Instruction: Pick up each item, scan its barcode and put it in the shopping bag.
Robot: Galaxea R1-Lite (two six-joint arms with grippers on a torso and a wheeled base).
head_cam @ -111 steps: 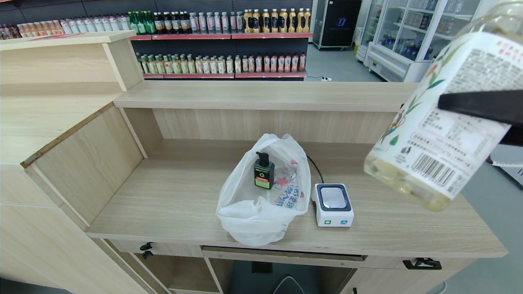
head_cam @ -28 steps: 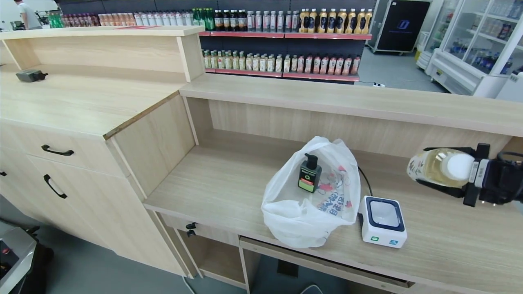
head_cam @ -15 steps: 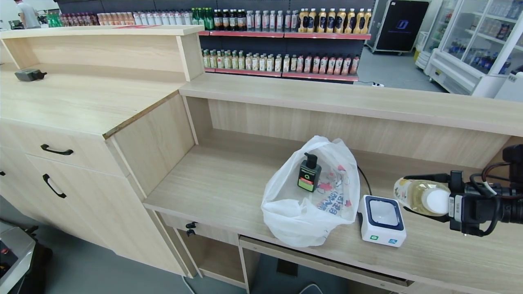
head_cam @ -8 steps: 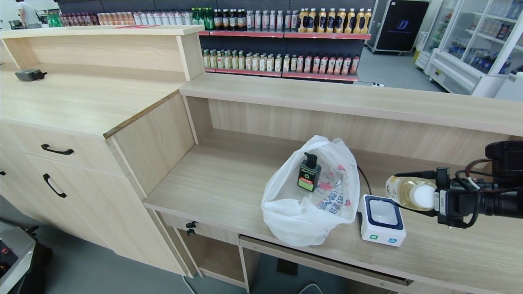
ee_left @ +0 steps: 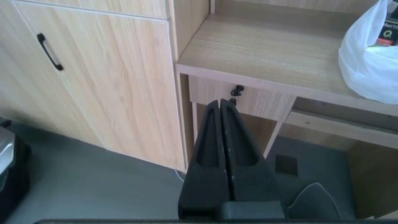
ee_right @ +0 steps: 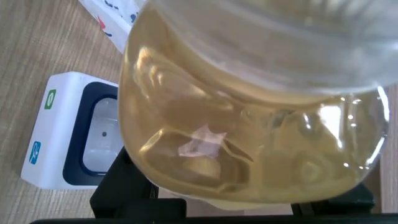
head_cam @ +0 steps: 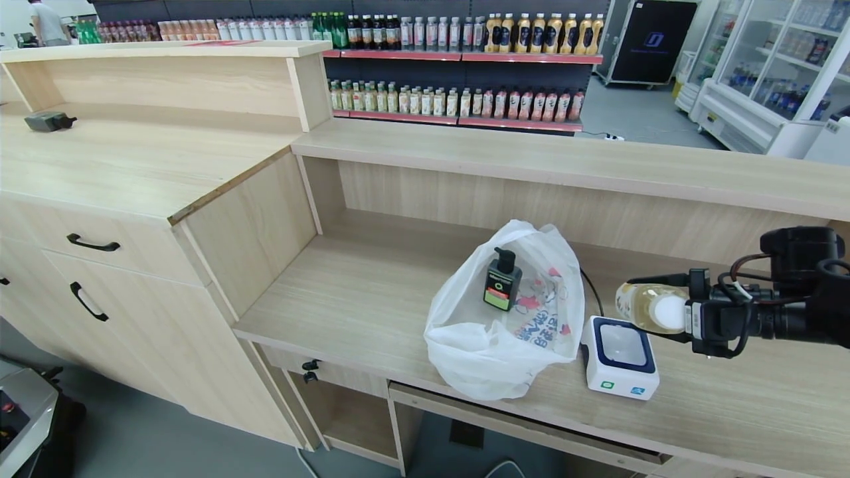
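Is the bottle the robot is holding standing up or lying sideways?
Sideways. The bottle lies level in the right gripper, its base pointing toward the bag, by the scanner.

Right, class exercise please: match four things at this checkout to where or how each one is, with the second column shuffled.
Column one:
1. drink bottle
2. pump bottle
3. scanner
4. left gripper

Column two:
A. standing inside the shopping bag
B. sitting on the counter, right beside the bag
C. held in the right gripper, above the counter
D. fingers shut, holding nothing

Pairs: 1-C, 2-A, 3-B, 4-D
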